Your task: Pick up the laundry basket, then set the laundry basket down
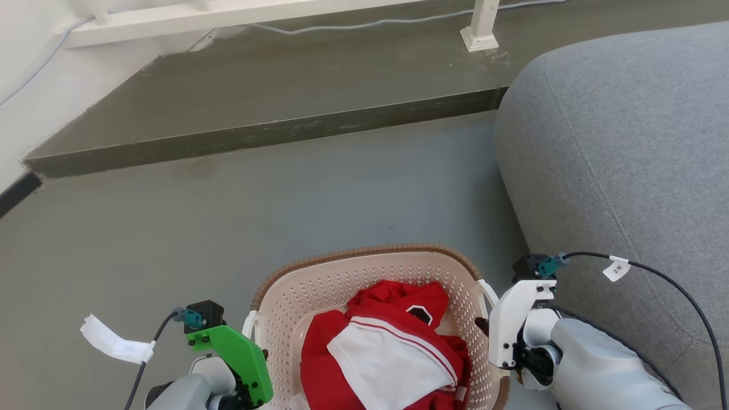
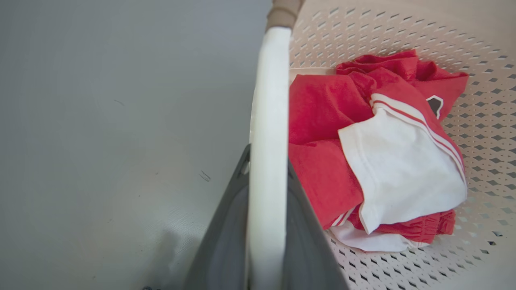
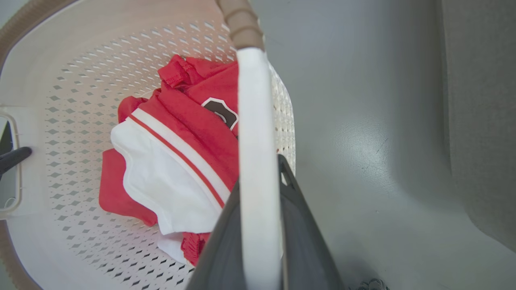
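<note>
Right. Floor (image 1: pixel 256 205): grey, smooth, takes up most of my head view. Sofa (image 1: pixel 626 142): grey fabric with a rounded corner, filling the right side. A darker raised step (image 1: pixel 273 85) runs across the back, with a white post (image 1: pixel 481 28) standing on it and a pale cord (image 1: pixel 353 24) trailing along it.

The basket (image 1: pixel 296 296) is low and centred in the head view, between my two arms. It is near the sofa's corner but apart from it. It has cream perforated walls and a brown woven rim (image 1: pixel 364 253). I cannot tell whether its base touches the floor. Inside is a heap of clothes (image 1: pixel 387 347): red cloth with white stripes, a white panel folded over the top, and a dark badge edged in white.

Left claw (image 2: pixel 267 159): clamped on the left handle (image 2: pixel 269 88), one dark finger on each side of the white bar, both against it. Right claw (image 3: pixel 260 173): likewise gripping the right handle (image 3: pixel 254 100), fingers flanking the bar. In the right wrist view, a dark fingertip (image 3: pixel 16 155) of the left claw shows at the far handle's opening.

There is a green mount (image 1: pixel 239 353) on the left wrist and a white mount (image 1: pixel 512 319) on the right. A black cable (image 1: pixel 683 296) leaves the right wrist and carries a small white tag (image 1: pixel 617 267).
</note>
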{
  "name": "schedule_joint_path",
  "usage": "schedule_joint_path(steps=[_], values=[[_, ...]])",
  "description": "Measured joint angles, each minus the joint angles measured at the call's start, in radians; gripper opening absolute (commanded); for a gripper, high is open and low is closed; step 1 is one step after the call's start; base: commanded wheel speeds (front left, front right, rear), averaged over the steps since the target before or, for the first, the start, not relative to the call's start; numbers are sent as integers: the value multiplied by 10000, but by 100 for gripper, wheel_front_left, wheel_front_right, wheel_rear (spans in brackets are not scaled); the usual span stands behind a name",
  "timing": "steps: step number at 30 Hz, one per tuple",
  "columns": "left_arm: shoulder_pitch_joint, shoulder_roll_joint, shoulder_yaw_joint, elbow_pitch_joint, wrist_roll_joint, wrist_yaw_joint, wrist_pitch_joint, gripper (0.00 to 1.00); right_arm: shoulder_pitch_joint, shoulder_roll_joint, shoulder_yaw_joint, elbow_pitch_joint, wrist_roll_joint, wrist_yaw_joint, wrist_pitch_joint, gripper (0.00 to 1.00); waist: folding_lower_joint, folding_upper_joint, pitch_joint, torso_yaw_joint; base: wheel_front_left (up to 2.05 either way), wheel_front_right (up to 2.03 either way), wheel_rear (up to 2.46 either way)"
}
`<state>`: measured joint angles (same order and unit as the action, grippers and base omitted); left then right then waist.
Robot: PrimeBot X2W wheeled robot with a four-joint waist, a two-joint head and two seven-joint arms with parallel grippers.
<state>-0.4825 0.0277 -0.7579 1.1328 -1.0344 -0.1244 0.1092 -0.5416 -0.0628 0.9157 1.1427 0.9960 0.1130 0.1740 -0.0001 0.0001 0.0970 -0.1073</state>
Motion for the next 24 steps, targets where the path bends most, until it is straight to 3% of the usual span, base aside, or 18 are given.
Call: schedule_joint_path(steps=[24], values=[[-370, 73, -61, -123, -98, 0, -328, 0, -453, -23, 134, -2, 230, -2, -309, 0, 0, 0, 877, -17, 0, 0, 0]])
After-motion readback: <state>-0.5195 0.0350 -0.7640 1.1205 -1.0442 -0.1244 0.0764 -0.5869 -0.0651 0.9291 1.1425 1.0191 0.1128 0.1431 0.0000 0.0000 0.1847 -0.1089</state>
